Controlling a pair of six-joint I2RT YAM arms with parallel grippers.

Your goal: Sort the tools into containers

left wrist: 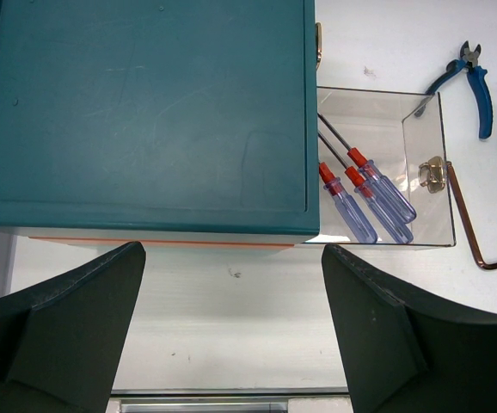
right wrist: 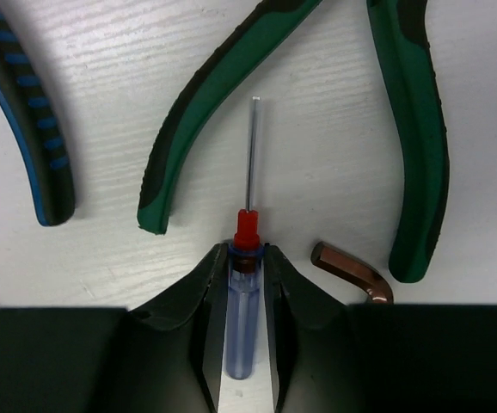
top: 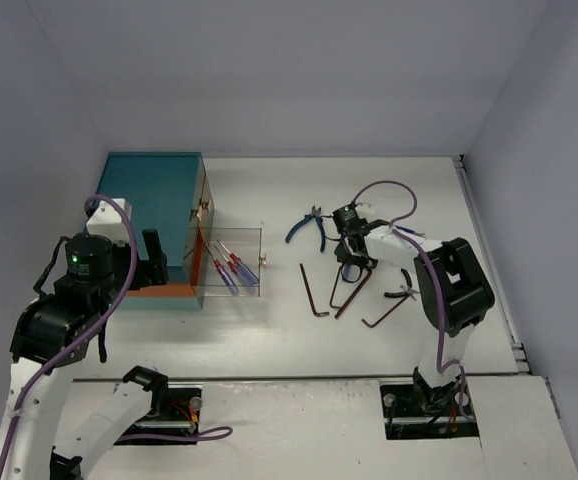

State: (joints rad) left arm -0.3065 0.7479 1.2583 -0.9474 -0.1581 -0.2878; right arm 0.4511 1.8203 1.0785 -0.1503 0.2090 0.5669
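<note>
one blue-handled screwdriver [right wrist: 246,231] lies among the unsorted tools on the white table [right wrist: 102,249], well right of the chest [left wrist: 145,112]. its thin shaft points away from the wrist, between the two handles of the green pliers [right wrist: 201,120]. a handle of the blue pliers [right wrist: 33,146] is to one side and the bent end of a hex key [right wrist: 352,271] just beside the other.

the right gripper [right wrist: 247,258] has both fingers [right wrist: 188,301] pressed against the sides of the clear blue handle, just behind the red collar, so it is clamped on the screwdriver. whether the tool has left the surface cannot be told. the left gripper [left wrist: 233,254] hovers at the near side of the chest with its jaws wide apart and nothing between them.

handling, as a judgement: the screwdriver looks light and rigid. its handle is smooth, round plastic, so it may roll or twist between flat pads. the shaft is too slim to pinch reliably, which makes the handle the proper place to hold it. a grip this near the collar leaves most of the handle hanging behind, so the tool may tip when carried. the neighbouring pliers and hex key sit close enough to be nudged.

the likely destination is the clear drawer [left wrist: 420,120], pulled out of the chest's lower front with its brass knob [left wrist: 432,172] facing right. three screwdrivers [left wrist: 373,202] of the same kind already lie in it side by side.
</note>
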